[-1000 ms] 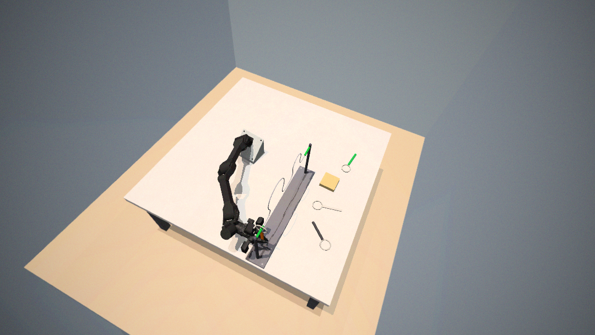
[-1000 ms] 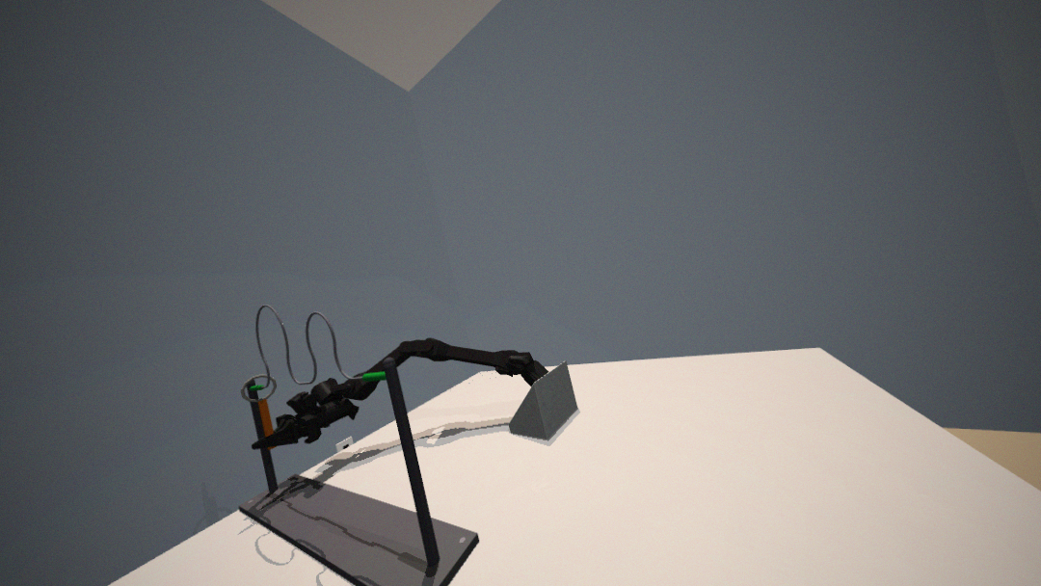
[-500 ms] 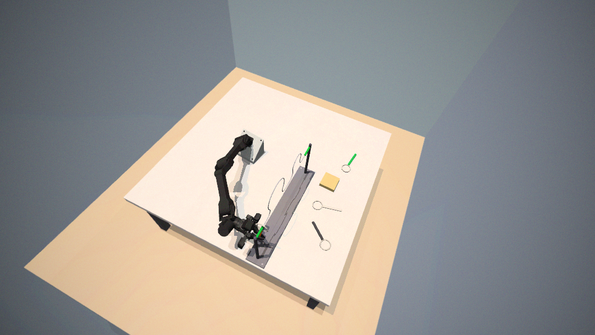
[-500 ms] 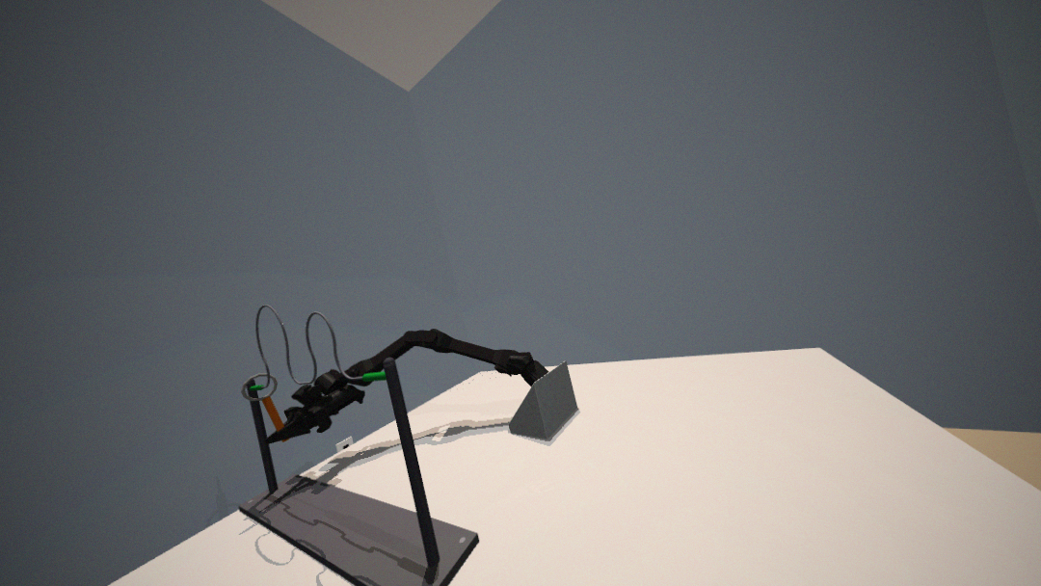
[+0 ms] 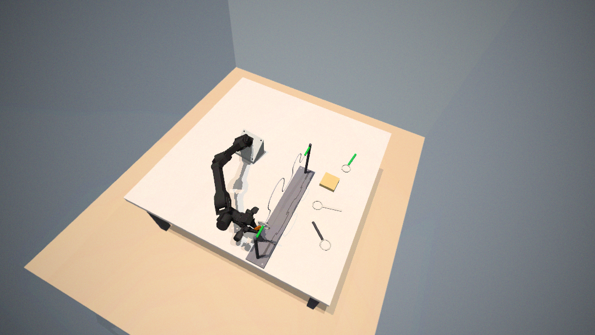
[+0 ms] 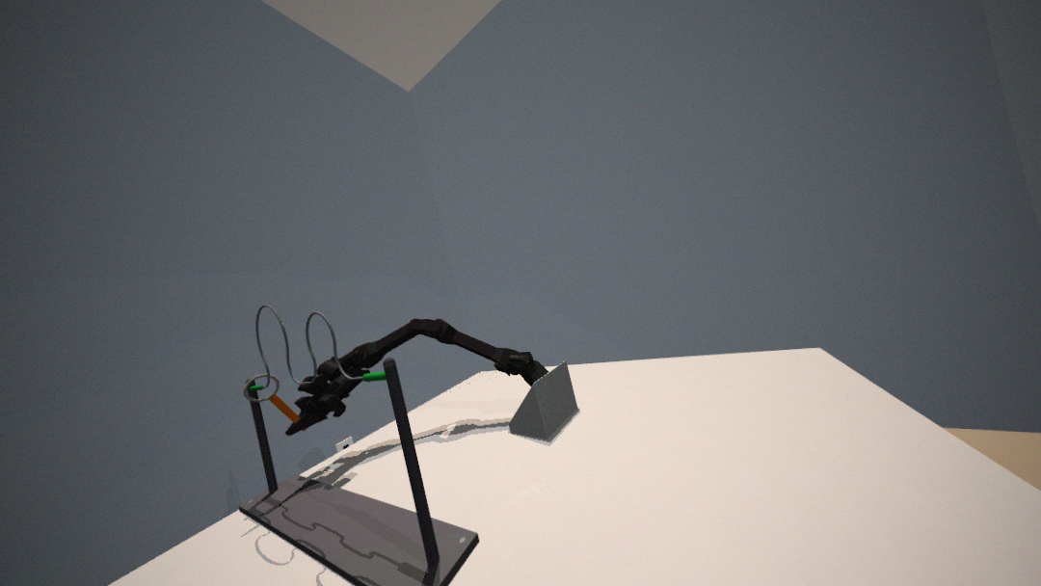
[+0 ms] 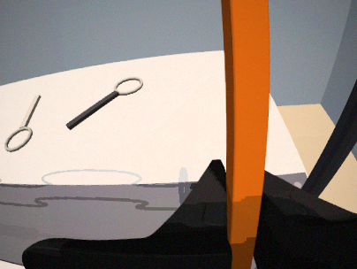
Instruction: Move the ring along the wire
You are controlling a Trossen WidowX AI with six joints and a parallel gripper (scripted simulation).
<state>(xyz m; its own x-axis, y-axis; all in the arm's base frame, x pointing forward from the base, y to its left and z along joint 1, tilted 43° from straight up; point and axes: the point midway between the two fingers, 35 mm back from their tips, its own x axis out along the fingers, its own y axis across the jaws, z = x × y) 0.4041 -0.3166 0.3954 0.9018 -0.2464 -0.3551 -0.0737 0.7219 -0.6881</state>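
My gripper (image 5: 257, 229) (image 6: 296, 423) (image 7: 225, 167) is shut on the orange handle (image 5: 258, 227) (image 6: 282, 408) (image 7: 247, 111), below the wire. The handle slants up to the ring (image 6: 260, 400), which is around the wire at the green part (image 5: 259, 231) (image 6: 256, 386) beside the near post (image 5: 256, 249) (image 6: 263, 443) (image 7: 337, 143). Whether the ring touches the wire cannot be told. The thin grey wire (image 6: 265, 306) rises in two tall humps to the other green part (image 5: 307, 151) (image 6: 374, 376) at the far post (image 5: 307, 163) (image 6: 412, 458).
The posts stand on a dark base plate (image 5: 287, 207) (image 6: 349, 517). Beyond it lie a yellow block (image 5: 329, 182) and loose rings with a green handle (image 5: 352, 159), a pale handle (image 5: 333, 209) (image 7: 31, 111) and a black handle (image 5: 317, 231) (image 7: 94, 110). The arm's upper links pass near the wire in the exterior view.
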